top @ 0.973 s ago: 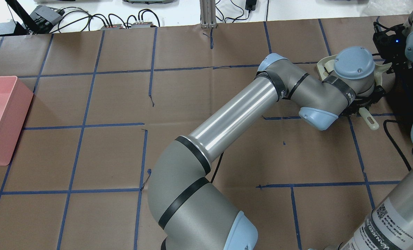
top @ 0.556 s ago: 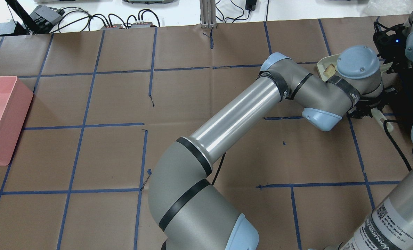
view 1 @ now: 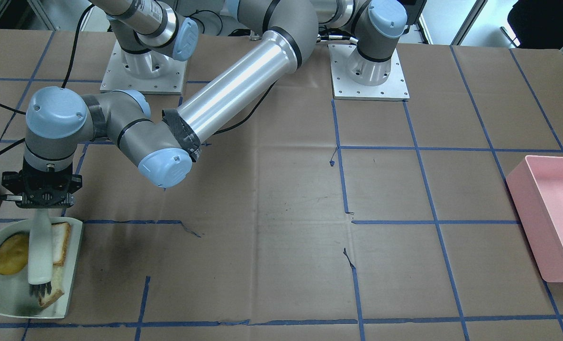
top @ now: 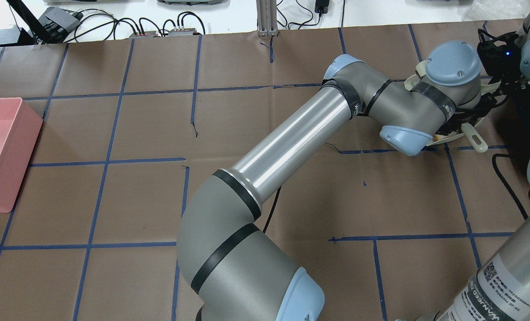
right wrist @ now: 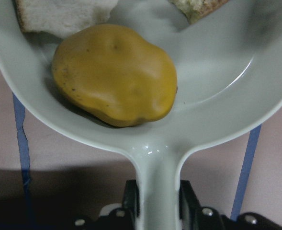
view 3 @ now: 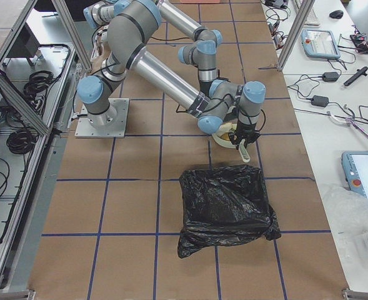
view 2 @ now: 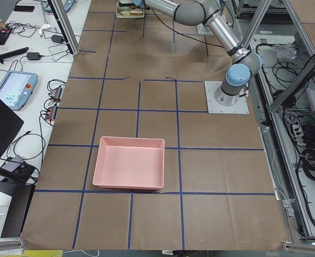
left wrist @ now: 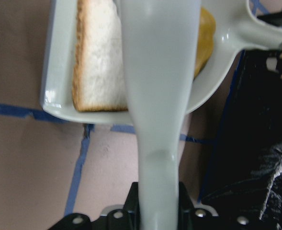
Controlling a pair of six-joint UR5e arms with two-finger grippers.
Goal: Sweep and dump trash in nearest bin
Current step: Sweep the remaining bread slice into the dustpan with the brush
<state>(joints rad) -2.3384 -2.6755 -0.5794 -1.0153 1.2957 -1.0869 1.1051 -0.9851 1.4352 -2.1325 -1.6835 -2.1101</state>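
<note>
The left arm (top: pixel 291 133) now reaches farther from the robot, its wrist over the dustpan (view 1: pixel 6 296). The brush (view 1: pixel 40 255) moves with it, and the wrist now hides the bread (view 1: pixel 61 239) from overhead.

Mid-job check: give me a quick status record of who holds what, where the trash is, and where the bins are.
left gripper: shut on the brush, bristles over the dustpan
right gripper: shut on the dustpan handle
trash: potato and two bread pieces, all in the dustpan
bins: black bag right beside the dustpan; pink bin at the table's opposite end
dump: not yet done
</note>
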